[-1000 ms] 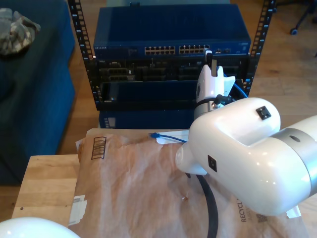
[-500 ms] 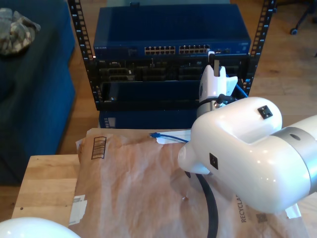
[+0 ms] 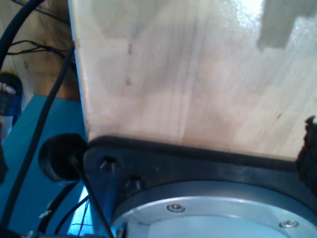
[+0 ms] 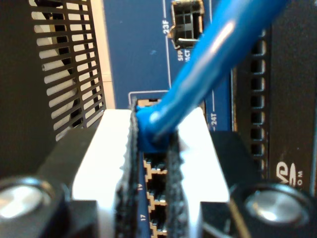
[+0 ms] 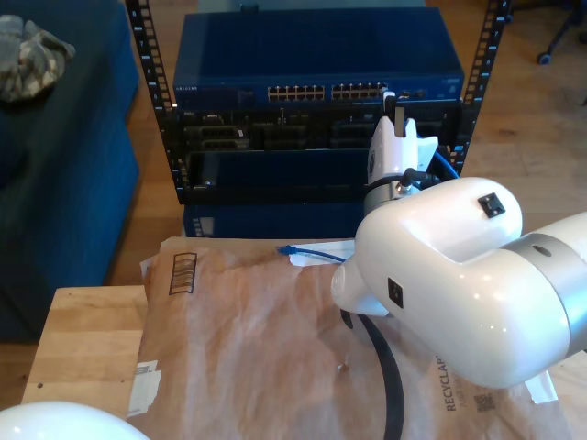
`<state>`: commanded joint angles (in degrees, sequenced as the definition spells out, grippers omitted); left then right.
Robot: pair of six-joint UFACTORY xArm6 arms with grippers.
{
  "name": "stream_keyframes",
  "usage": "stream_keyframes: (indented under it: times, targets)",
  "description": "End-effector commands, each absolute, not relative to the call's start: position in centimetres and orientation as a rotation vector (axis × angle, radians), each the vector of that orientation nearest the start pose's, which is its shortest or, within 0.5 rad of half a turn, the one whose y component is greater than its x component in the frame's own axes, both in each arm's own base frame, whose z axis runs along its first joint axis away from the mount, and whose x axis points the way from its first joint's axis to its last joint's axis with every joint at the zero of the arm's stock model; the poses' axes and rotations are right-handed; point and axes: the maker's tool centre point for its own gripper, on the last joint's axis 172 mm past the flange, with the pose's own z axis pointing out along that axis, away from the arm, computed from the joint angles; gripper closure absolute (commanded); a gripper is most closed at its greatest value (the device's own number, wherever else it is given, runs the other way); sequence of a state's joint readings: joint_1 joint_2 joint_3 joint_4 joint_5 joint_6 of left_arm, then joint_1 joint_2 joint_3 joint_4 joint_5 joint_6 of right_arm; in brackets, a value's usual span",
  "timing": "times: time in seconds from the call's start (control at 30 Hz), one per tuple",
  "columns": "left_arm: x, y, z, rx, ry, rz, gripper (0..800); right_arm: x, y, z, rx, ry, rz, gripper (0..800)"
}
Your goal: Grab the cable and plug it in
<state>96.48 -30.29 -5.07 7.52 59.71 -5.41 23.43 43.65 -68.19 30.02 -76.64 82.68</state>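
Since the earlier exterior frames, my second pincer (image 5: 396,108) has crept slightly toward the exterior view's right and closer to the rack's port row, and the big white arm joint (image 5: 440,266) behind it has shifted a little with it. The loose end of the cable on the paper has not moved.

In the second wrist view, my second pincer (image 4: 154,148) is pinching the cable (image 4: 198,64): its two ridged black pads (image 4: 128,163) are pressed against the blue plug end, held between white finger blocks. The bright-blue cable rises from that grip and runs out past the picture's edge. Just beyond the pads sits the blue network switch (image 4: 133,44), with a row of numbered ports directly behind the plug. Whether the plug touches a port I cannot tell.

In the exterior view, the switch (image 5: 312,60) sits in a black rack (image 5: 151,64). The cable's other end (image 5: 307,251) lies on crumpled brown paper (image 5: 257,339) covering the wooden counter (image 5: 83,339), near its far edge.

The first wrist view looks along pale wood (image 3: 188,79) with a black mounting plate (image 3: 198,158) and dark robot cables (image 3: 44,114); my first pincer is spread wide open.
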Motion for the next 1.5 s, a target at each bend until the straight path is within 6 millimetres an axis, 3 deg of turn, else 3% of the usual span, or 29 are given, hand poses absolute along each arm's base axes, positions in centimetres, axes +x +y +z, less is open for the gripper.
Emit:
stream_keyframes:
  times: [1.5]
  targets:
    - [-3.92, 12.01, 2.97, 1.9, 2.136, -0.533, 0, 66.35, 14.17, 27.41, -0.999, 1.18, -1.285, 800]
